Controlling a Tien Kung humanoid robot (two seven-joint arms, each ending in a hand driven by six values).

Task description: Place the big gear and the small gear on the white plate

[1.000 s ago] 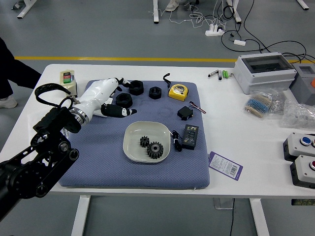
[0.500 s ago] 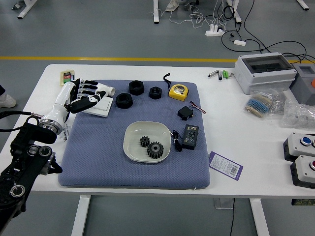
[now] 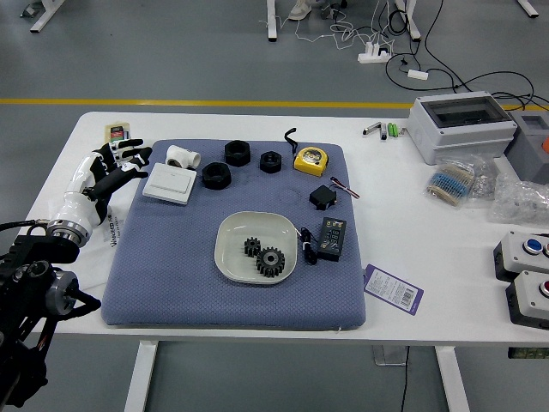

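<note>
The big gear [image 3: 270, 262] and the small gear [image 3: 251, 246] both lie flat inside the white plate [image 3: 238, 228], the small one just beside the big one, toward its far left; whether their teeth touch is hard to tell. The robot's left hand [image 3: 108, 174] is well apart from them, over the far left part of the table [image 3: 390, 197] and beyond the plate's left side. Its fingers [image 3: 118, 179] are about half open and hold nothing — they point rightward, with both gears lying to their right and closer to the table's near edge. The white switch panel [image 3: 170, 184] is near the fingertips, at the left of the blue-grey mat [image 3: 180, 296]. The plate rests on that mat — a black cable [image 3: 307, 247] lies just beside its right rim, next to a black box [image 3: 331, 238].
</note>
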